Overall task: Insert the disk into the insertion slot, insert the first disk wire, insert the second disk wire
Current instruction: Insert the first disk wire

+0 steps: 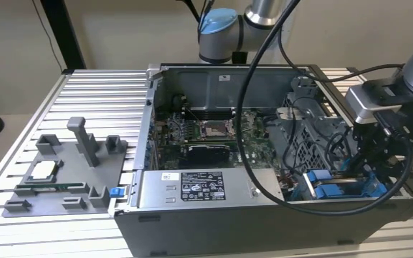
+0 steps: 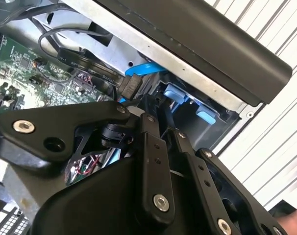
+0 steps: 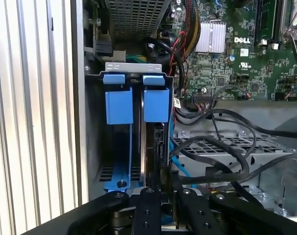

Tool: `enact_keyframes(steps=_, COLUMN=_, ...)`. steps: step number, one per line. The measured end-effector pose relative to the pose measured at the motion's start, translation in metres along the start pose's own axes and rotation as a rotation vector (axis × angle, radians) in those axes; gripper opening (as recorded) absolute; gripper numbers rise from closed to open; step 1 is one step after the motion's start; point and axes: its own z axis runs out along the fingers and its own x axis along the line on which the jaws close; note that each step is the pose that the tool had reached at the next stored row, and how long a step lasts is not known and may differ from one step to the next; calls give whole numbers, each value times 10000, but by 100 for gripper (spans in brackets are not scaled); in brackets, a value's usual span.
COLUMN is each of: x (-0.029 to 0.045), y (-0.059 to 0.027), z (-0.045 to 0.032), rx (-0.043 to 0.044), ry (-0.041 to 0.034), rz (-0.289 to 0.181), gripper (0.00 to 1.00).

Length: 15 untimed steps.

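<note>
The disk (image 3: 156,147) stands on edge in the insertion slot (image 3: 120,147), a grey metal bay with blue rails, under the right-hand one of two blue tabs (image 3: 156,104). My gripper (image 3: 167,188) hangs over the disk's near end, its fingers close together on the black connector of a blue disk wire (image 3: 164,177). In the second wrist view the gripper (image 2: 164,125) reaches down into the bay. In the exterior view the gripper (image 1: 364,166) is at the case's corner on the exterior view's right, by the blue caddies (image 1: 328,185).
A loose black connector on a black cable (image 2: 131,84) hangs beside the fingers. Black cables (image 3: 222,147) loop over the perforated cage. The grey labelled power-supply box (image 1: 199,188) and motherboard (image 1: 214,134) fill the case. A grey fixture tray (image 1: 56,177) lies on the slatted table.
</note>
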Motion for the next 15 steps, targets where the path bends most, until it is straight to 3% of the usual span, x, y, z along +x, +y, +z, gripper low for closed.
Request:
enact_keyframes(steps=3, x=-5, y=13, z=37, rx=27, ry=27, rz=32, gripper=0)
enact_keyframes(steps=6, x=-5, y=25, z=56, rx=24, ry=-5, rz=57, gripper=0)
enact_keyframes(steps=7, x=-6, y=25, z=45, rx=24, ry=-16, rz=61, gripper=100)
enact_keyframes(steps=15, x=-50, y=1, z=-309, rx=29, ry=7, rz=55, gripper=100)
